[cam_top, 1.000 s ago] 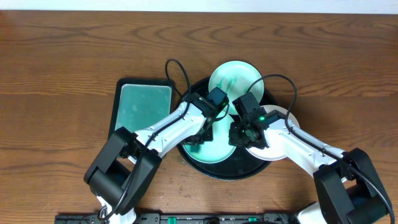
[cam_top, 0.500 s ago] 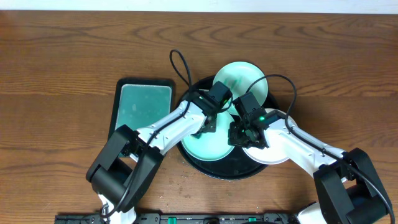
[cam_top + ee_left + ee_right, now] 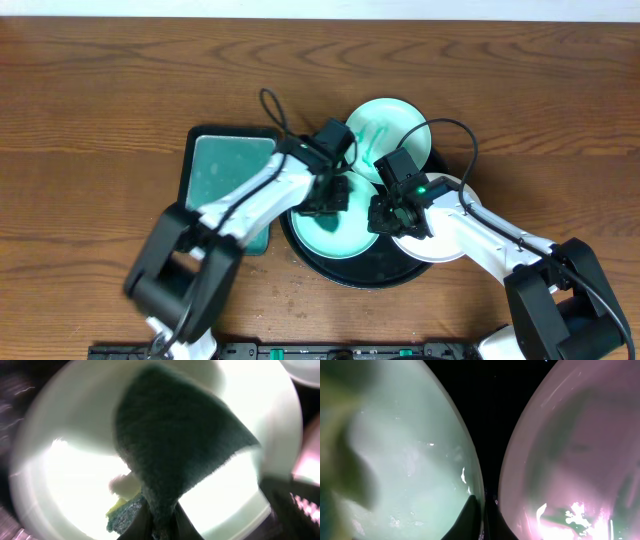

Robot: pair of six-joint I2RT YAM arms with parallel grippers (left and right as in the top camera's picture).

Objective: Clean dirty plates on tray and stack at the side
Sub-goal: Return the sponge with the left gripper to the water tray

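Plates (image 3: 330, 232) lie at three spots on the tray (image 3: 375, 272): we see the middle mint plate (image 3: 335, 238) at its centre, a second mint plate (image 3: 390, 125) overlapping its far rim, and a white plate (image 3: 445, 250) over its right rim. We find the left gripper (image 3: 160, 522) clamped on a dark green sponge (image 3: 175, 450) over the middle mint plate. The right gripper (image 3: 481, 517) has its jaws nearly together, pinching that plate's right edge.
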